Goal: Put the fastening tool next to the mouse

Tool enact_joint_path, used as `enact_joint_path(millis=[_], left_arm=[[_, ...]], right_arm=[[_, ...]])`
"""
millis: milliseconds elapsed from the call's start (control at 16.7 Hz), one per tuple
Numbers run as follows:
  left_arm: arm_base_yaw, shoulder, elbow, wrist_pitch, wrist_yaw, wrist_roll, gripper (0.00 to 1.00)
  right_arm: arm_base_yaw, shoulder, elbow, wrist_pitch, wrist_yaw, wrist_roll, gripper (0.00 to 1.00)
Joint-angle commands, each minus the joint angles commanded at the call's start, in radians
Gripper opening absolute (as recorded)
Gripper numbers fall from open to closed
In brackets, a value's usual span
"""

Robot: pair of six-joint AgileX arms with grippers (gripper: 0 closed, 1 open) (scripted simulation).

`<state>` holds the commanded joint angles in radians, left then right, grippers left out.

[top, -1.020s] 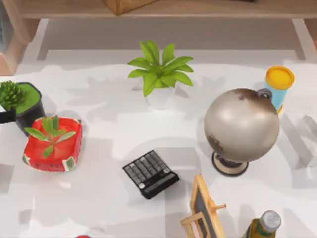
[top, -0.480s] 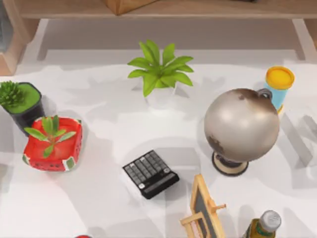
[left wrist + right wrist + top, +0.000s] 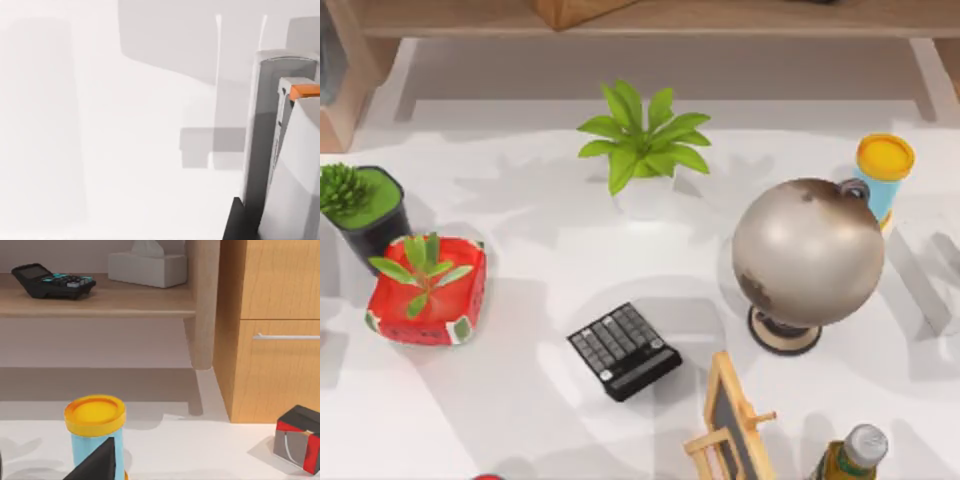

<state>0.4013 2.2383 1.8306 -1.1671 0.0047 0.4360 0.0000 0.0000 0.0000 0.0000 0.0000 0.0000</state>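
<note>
No legible text, label, brand or number on anything here.

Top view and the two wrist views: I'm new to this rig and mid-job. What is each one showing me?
The machine is a pair of AgileX arms at a white table.

The top view looks straight down. It shows a leafy green plant, a grey-brown globe, a black calculator, a red watermelon-patterned pot, a black pot with a spiky plant and a yellow-lidded blue canister.

The left wrist view comes from the camera on my left arm. The grey parts of the left gripper hang over bare table.

The right wrist view has the right gripper near that canister, facing a wooden cabinet.

I see nothing held.
</note>
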Motion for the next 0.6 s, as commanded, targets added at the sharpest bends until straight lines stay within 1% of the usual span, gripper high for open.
enact_joint_path(millis=[240, 600], left_arm=[[-0.002, -0.004, 0.015, 0.033, -0.015, 0.005, 0.00], [-0.024, 0.003, 0.079, 0.175, -0.074, -0.004, 0.00]], right_arm=[[0.000, 0.000, 0.000, 0.000, 0.000, 0.000, 1.00], [0.000, 0.000, 0.000, 0.000, 0.000, 0.000, 1.00]])
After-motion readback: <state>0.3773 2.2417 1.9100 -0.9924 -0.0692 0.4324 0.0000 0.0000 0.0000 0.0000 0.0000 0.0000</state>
